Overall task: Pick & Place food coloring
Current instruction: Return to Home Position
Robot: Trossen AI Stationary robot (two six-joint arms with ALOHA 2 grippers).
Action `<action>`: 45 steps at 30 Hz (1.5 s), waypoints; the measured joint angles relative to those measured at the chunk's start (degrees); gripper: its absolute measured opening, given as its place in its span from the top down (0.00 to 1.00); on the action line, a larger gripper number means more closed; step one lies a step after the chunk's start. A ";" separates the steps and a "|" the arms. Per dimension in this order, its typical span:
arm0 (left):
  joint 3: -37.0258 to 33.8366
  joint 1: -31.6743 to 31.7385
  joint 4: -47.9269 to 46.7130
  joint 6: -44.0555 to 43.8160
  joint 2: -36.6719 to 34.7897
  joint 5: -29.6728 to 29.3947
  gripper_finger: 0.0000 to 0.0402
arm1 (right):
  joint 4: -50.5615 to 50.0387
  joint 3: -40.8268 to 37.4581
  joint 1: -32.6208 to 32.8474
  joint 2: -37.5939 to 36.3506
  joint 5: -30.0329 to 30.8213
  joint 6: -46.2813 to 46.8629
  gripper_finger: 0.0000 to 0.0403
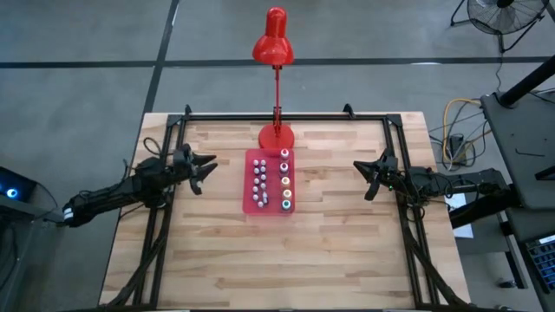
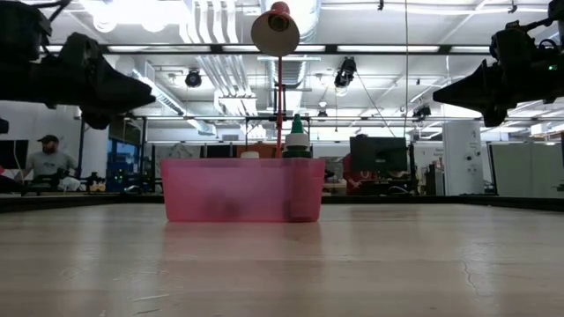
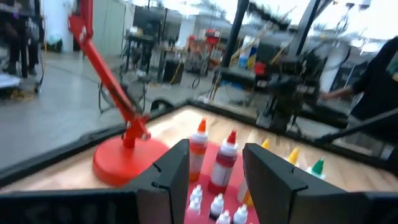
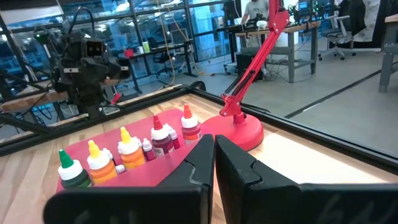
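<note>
Food coloring bottles [image 1: 285, 180] upright inside pink tray [image 1: 250, 206] at centre of wooden surface [image 1: 286, 260]. Larger coloured-cap ones in a column on the 3 o'clock side, small whitish-capped ones toward 9 o'clock. Red lamp [image 1: 277, 136] base just beside tray at 12 o'clock. Left jaws at 9 o'clock of tray, well apart from it, raised off surface, parted, empty. Right jaws at 3 o'clock, likewise raised, pressed together, gripping nothing.
</note>
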 joint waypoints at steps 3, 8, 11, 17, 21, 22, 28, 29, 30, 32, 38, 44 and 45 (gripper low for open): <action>0.00 0.04 0.15 -0.04 -2.81 -0.07 0.70 | -0.01 0.00 0.00 0.00 0.00 0.00 0.98; 0.00 0.04 1.78 -0.03 -2.72 -0.29 0.70 | -0.01 0.02 0.00 -0.01 0.02 0.00 0.98; 0.00 0.04 1.19 -0.02 -2.85 -0.33 0.70 | -0.02 0.02 0.00 0.02 0.02 0.00 0.98; 0.00 0.04 1.24 0.00 -2.85 -0.70 0.70 | -0.01 0.02 0.00 -0.04 0.02 0.00 0.98; -0.02 0.04 0.16 0.85 -2.85 -0.57 0.70 | -0.02 0.02 0.00 -0.04 0.02 0.00 0.98; -0.02 0.06 0.07 1.59 -2.85 -0.55 0.70 | 0.00 0.02 0.00 -0.04 0.01 0.00 0.98; -0.02 0.09 -0.02 7.82 -2.85 -0.66 0.70 | -0.02 0.02 0.00 -0.06 0.00 0.00 0.98; -0.02 0.09 -0.04 7.98 -2.85 -0.66 0.70 | -0.02 0.01 0.00 -0.04 0.01 0.00 0.98; -0.02 0.09 -0.09 7.86 -2.85 -0.68 0.70 | -0.01 0.01 0.00 -0.07 0.02 0.00 0.98; -0.02 0.09 -0.11 6.94 -2.85 -0.70 0.70 | -0.02 0.02 0.00 -0.06 0.00 0.00 0.98; -0.02 0.09 0.13 5.88 -2.85 -0.81 0.70 | 0.00 0.00 0.00 -0.07 0.02 0.00 0.98; -0.02 0.09 0.20 5.80 -2.85 -1.00 0.70 | 0.00 0.00 0.00 -0.07 0.02 0.00 0.98; -0.02 0.09 0.20 5.79 -2.85 -0.99 0.70 | 0.00 0.02 0.00 -0.07 -0.01 0.00 0.98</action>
